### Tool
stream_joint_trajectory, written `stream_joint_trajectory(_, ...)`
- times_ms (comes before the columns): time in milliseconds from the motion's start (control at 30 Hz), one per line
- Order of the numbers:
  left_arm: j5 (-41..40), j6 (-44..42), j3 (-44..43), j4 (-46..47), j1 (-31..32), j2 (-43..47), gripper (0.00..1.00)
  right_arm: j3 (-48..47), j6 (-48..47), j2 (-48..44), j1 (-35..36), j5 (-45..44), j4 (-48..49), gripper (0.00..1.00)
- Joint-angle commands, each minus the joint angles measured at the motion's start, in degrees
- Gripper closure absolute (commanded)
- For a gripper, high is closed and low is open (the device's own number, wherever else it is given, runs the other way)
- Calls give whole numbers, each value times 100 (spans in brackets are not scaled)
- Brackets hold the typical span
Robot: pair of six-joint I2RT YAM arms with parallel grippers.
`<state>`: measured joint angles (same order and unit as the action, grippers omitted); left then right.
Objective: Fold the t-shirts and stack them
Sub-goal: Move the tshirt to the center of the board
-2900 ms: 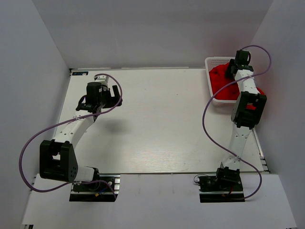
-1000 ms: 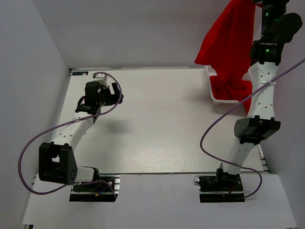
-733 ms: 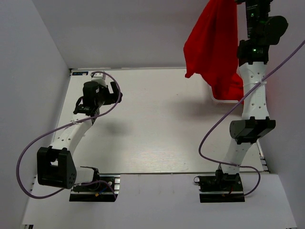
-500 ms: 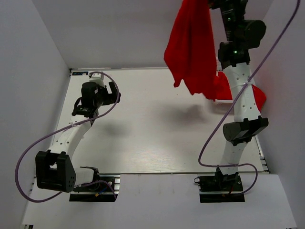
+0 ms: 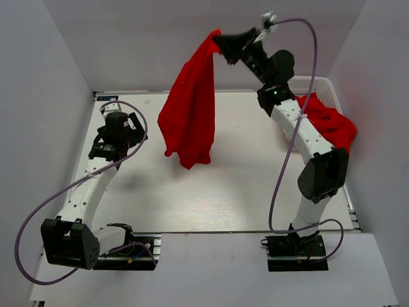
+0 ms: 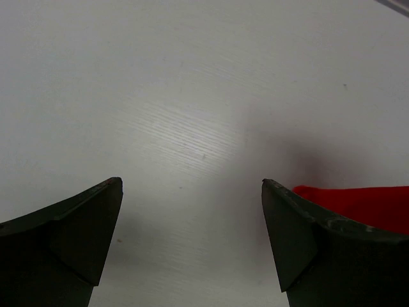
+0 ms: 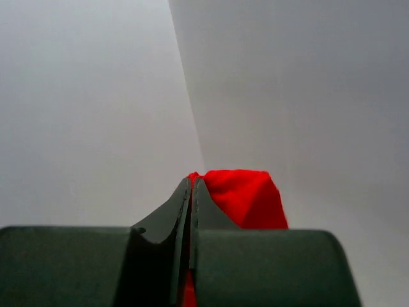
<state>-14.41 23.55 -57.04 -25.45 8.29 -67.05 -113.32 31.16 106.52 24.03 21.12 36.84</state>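
A bright red t-shirt hangs in the air over the middle of the table, pinched at its top by my right gripper, which is shut on the cloth. In the right wrist view the red t-shirt bunches out past the closed jaws of the right gripper. More red t-shirts spill from the basket at the back right. My left gripper stands open over the left of the table, holding nothing. The left gripper shows bare table between its fingers, with a red t-shirt edge at the right.
A white lattice basket sits at the table's back right corner. The white table is bounded by grey walls at the left, right and back. The right arm reaches high across the table's back half.
My right gripper has swung left from above the basket to above the table's middle, carrying the hanging t-shirt with it. The left arm has shifted slightly left and up.
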Motion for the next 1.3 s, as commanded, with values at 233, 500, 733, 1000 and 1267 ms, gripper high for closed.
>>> stream_joint_trajectory(233,-423,406,-18,-435,-38,157,0,4651,-1603,-1318,-12,-282,-710,57)
stream_joint_trajectory(500,1176,-315,394,426,23,-282,0,4653,-1956,-1502,-13,-2451,-2760,10)
stream_joint_trajectory(733,2688,-791,571,989,76,-713,0,4634,-2017,-1819,-13,-3378,-4043,10)
stream_joint_trajectory(1000,3463,-1264,685,1042,76,-1468,0,4942,-1991,-1767,-39,-3844,-4211,10)
stream_joint_trajectory(1267,3462,-1660,632,910,348,-2216,0,4767,-1806,-1257,-65,-3343,-4255,10)
